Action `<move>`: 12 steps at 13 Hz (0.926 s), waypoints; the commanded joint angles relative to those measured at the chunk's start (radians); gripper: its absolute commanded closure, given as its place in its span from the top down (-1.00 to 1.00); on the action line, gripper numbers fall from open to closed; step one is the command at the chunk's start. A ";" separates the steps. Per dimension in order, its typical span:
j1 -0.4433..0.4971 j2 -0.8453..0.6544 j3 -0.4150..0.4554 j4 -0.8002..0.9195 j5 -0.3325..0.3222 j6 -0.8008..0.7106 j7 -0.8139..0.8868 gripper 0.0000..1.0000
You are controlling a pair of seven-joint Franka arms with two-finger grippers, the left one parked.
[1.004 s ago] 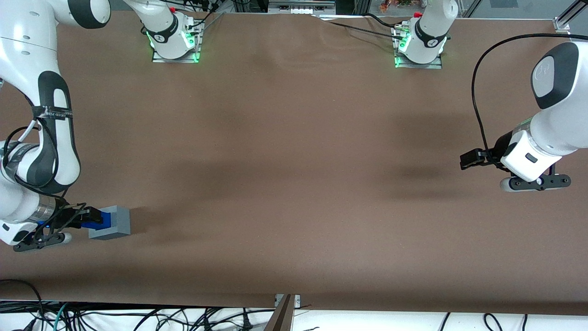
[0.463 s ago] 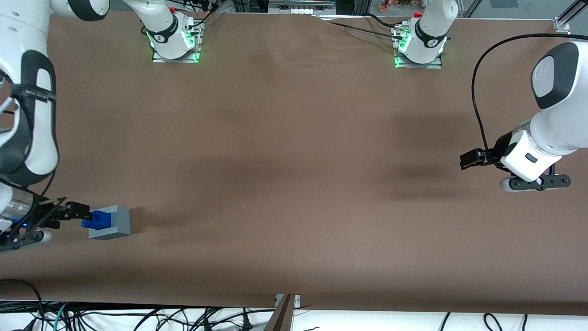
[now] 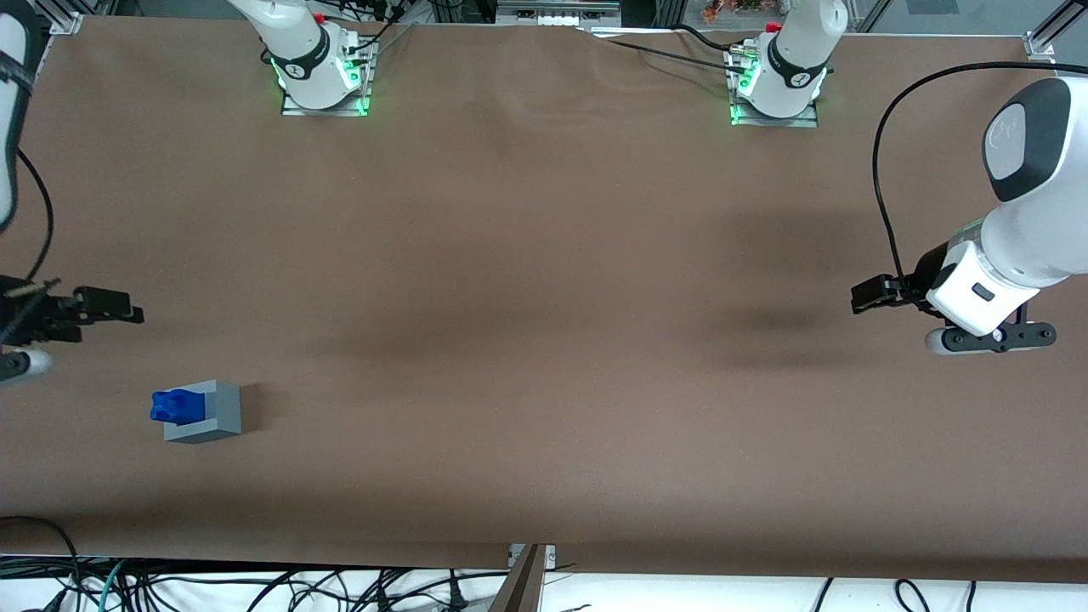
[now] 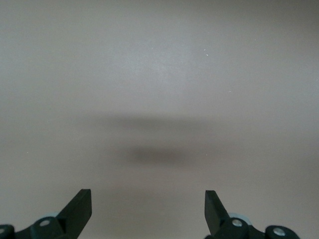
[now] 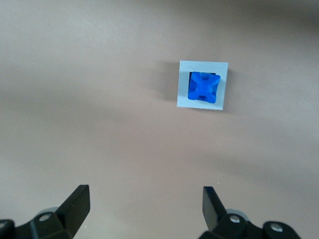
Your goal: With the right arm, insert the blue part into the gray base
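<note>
The gray base point(image 3: 206, 412) stands on the brown table point(image 3: 544, 340), toward the working arm's end and close to the front camera. The blue part point(image 3: 174, 405) sits in its top recess and sticks up out of it; the wrist view shows the blue part point(image 5: 204, 87) framed by the gray base's point(image 5: 202, 63) rim. Farther from the camera, the right arm's gripper point(image 3: 109, 304) hangs well apart from them, fingers point(image 5: 75, 201) spread wide and holding nothing.

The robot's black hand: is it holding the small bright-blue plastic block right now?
No, the hand hangs open, apart from the small bright-blue plastic block, which sits in the light-gray plastic cube.
</note>
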 commanded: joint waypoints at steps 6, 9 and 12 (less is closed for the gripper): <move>0.009 -0.422 0.049 -0.417 -0.158 0.118 0.006 0.99; 0.006 -0.463 0.057 -0.480 -0.159 0.107 0.140 0.99; -0.006 -0.417 0.040 -0.442 -0.147 0.077 0.140 0.99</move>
